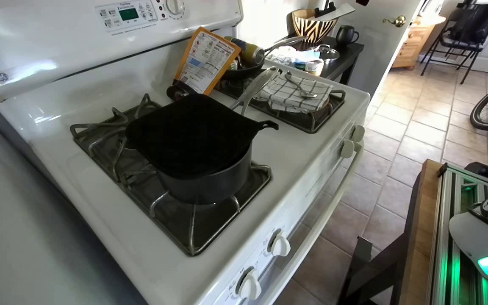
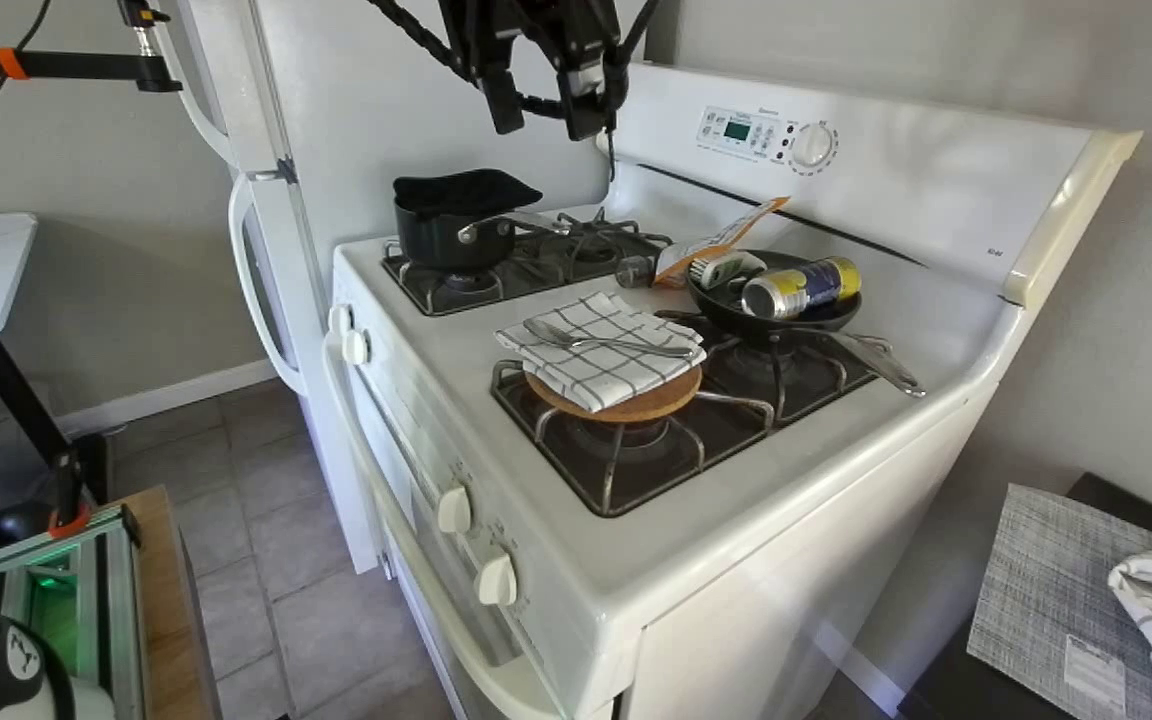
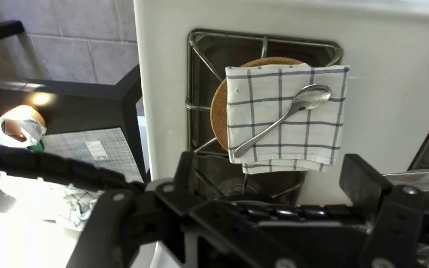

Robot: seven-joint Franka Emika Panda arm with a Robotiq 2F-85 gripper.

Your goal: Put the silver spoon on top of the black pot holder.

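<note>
The silver spoon (image 3: 288,113) lies diagonally on a folded grey-and-white checked cloth (image 3: 263,89) in the wrist view. It also shows on the cloth in both exterior views (image 1: 298,87) (image 2: 581,341). The black pot holder (image 1: 193,131) lies flat over the top of a dark saucepan (image 1: 210,186), its tab sticking out past the rim. It also shows in an exterior view (image 2: 466,190) and is out of the wrist view. My gripper (image 2: 546,115) is open and empty, high above the stove. In the wrist view its fingers (image 3: 268,169) are wide apart, with the spoon ahead of them.
The cloth rests on a round cork trivet (image 2: 641,405) over a burner grate (image 2: 601,485). A skillet (image 2: 776,322) holding a can (image 2: 806,288) stands behind it. An orange pouch (image 1: 210,59) leans by the stove's back. The saucepan's handle (image 1: 254,87) points toward the cloth.
</note>
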